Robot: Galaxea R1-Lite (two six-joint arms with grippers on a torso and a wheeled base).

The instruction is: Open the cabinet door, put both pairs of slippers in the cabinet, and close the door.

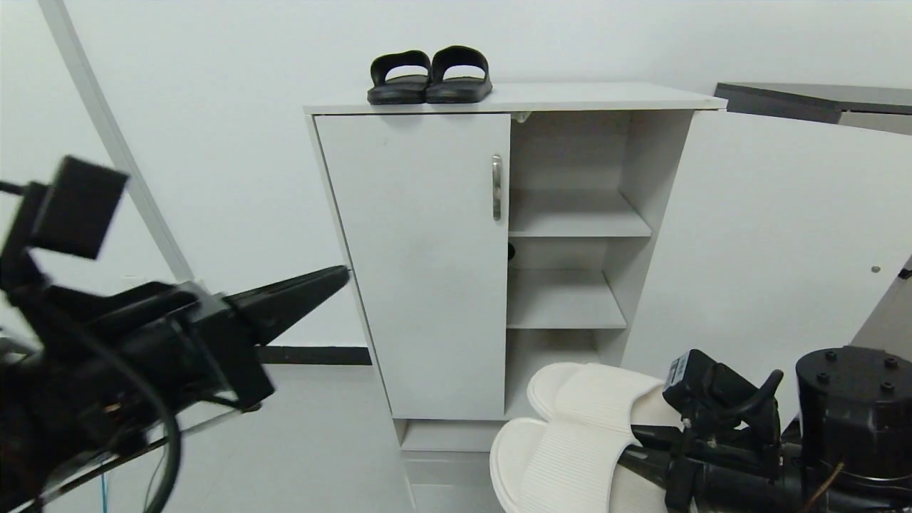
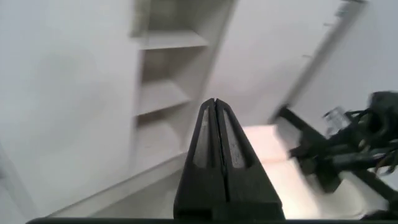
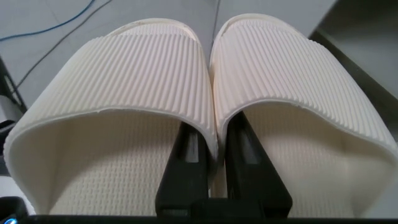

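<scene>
A robot faces a white cabinet (image 1: 605, 96) standing against a pale wall, its left door (image 1: 420, 271) shut and its right door (image 1: 769, 235) swung wide, showing two bare shelves (image 1: 577, 217) inside. A slim metal handle (image 1: 496, 187) runs upright along the shut door's inner edge. A pair of black slippers (image 1: 429, 77) sits side by side on the cabinet top, above the shut door, toes toward the wall. The right gripper (image 3: 214, 127) holds a pair of white ribbed slippers (image 1: 570, 434) low in front of the open side, toes toward the bottom compartment; one finger sits inside each slipper, pinching their adjoining inner walls together. The left gripper (image 1: 335, 276) hangs in the air just off the cabinet's left edge, its two black fingers pressed flat together with nothing between them. A small sticker (image 1: 677, 372) on the black housing at the right wrist carries print too small to read; no other writing can be made out on the cabinet or footwear.
</scene>
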